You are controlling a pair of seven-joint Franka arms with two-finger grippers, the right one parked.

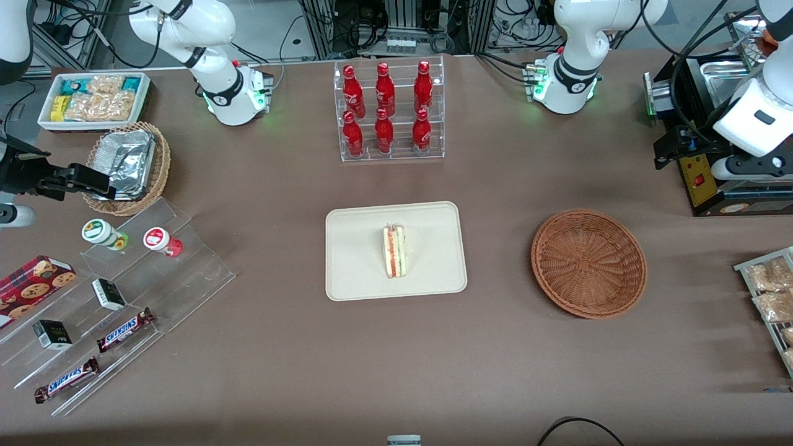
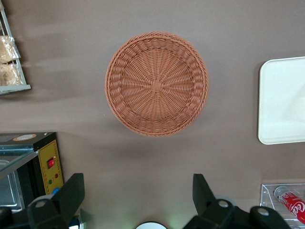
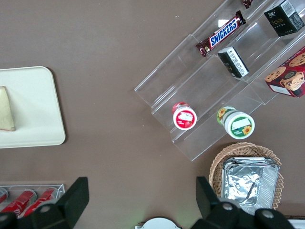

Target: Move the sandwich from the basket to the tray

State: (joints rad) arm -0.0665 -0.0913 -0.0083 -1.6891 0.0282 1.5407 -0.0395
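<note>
Right now the gripper point(image 2: 138, 202) hangs with its fingers spread and nothing between them, above bare table just beside the basket point(image 2: 157, 84), which holds nothing. Farther out, the sandwich point(image 1: 394, 250) lies on the tray point(image 1: 359, 272), its long axis running toward the front camera. Readable print: "Snickers" on two bars point(image 1: 124, 329), Coca-Cola script on the red bottles point(image 1: 385, 111).

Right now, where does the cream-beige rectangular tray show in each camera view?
Front view: cream-beige rectangular tray at table centre, the triangular sandwich lying on it.
Left wrist view: one bare end of the tray, beside the round reddish-brown wicker basket; the open left gripper hangs above the table.
Right wrist view: one tray end bearing the sandwich.
Shared landmark: the tray's rounded corner.
</note>
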